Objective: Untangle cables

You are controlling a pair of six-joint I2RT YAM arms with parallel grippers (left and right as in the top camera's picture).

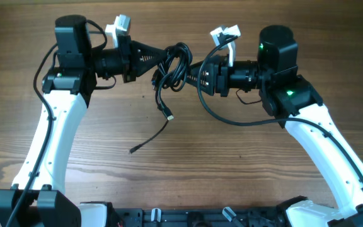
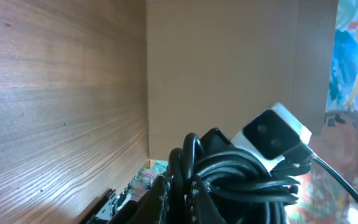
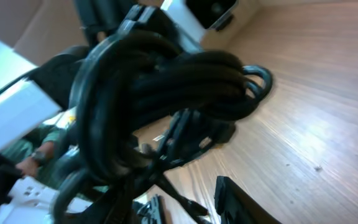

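Observation:
The cables (image 1: 176, 63) are a bunch of thin black cords held up off the wooden table (image 1: 106, 132) between the two arms. Two loose tails hang down, one ending in a silvery plug (image 1: 169, 117) and one in a dark tip (image 1: 133, 150). My left gripper (image 1: 163, 60) is shut on the bunch from the left. In the left wrist view its fingers (image 2: 166, 196) pinch a strand (image 2: 190, 168) of the cables (image 2: 247, 177). My right gripper (image 1: 191, 71) is at the bunch's right side and open. In the right wrist view the cables (image 3: 166, 87) loom above its fingers (image 3: 241, 202), with one thin strand (image 3: 188, 204) running loose through the gap.
A thicker black wire (image 1: 222, 116) loops from the right arm over the table. White camera mounts (image 1: 118, 26) (image 1: 227, 33) stick up from both wrists. A black frame (image 1: 188, 217) runs along the table's front edge.

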